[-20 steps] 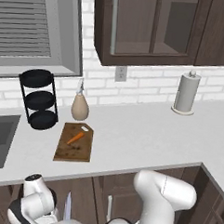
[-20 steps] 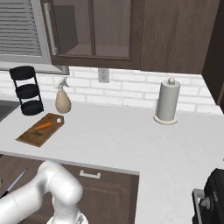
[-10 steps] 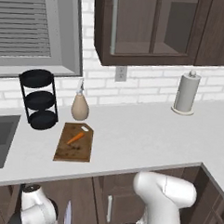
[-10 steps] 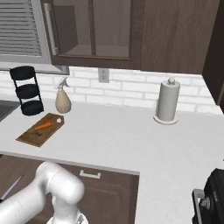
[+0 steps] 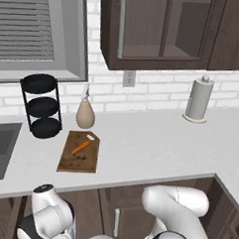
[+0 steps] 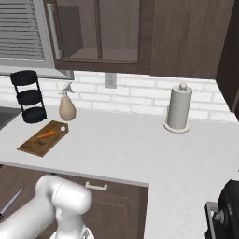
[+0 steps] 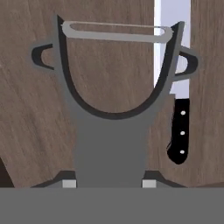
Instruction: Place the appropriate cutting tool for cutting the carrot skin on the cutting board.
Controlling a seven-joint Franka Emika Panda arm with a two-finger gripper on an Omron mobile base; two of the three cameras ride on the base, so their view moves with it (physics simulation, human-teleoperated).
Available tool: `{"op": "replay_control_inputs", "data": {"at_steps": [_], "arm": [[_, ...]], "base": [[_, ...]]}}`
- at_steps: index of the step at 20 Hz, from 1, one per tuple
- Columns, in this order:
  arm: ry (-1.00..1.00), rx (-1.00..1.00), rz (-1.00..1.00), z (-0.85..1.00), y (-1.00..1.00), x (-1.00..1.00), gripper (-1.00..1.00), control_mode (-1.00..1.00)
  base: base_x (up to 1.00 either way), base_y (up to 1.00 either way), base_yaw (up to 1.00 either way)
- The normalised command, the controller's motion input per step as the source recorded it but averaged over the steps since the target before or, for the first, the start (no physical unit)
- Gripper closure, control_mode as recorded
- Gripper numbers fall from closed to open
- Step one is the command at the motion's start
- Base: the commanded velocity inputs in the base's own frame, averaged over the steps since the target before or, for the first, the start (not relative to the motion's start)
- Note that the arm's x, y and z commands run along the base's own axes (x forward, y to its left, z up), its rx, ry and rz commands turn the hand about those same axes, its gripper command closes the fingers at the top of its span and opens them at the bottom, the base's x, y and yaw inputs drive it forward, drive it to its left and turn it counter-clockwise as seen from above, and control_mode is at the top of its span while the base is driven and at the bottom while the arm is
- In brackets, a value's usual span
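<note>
The all-grey peeler, its wide forked head spanned by a thin blade, sits clamped by its handle in the gripper above a brown wooden bottom. Beside it lies the black-handled knife. The carrot rests on the cutting board on the surface.

This was a home kitchen: a pale counter ran along a white brick wall under dark wood cabinets, with a sink at one end below a shuttered window. On the counter stood a paper towel roll, a spray bottle, a black tiered rack and a cutting board with a carrot
</note>
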Motion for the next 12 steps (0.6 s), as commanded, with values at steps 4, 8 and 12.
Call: {"op": "replay_control_inputs", "data": {"at_steps": [4, 8, 12], "arm": [[-0.08, 0.0, -0.05, 0.98, -0.46, -0.47, 1.0, -1.0], [-0.18, 0.0, -0.04, 1.0, -0.4, -0.32, 1.0, -1.0], [-0.19, 0.02, -0.06, 1.0, -0.5, -0.12, 1.0, -1.0]], "base": [[0.0, 0.0, 0.0], [0.0, 0.0, 0.0], [0.0, 0.0, 0.0]]}}
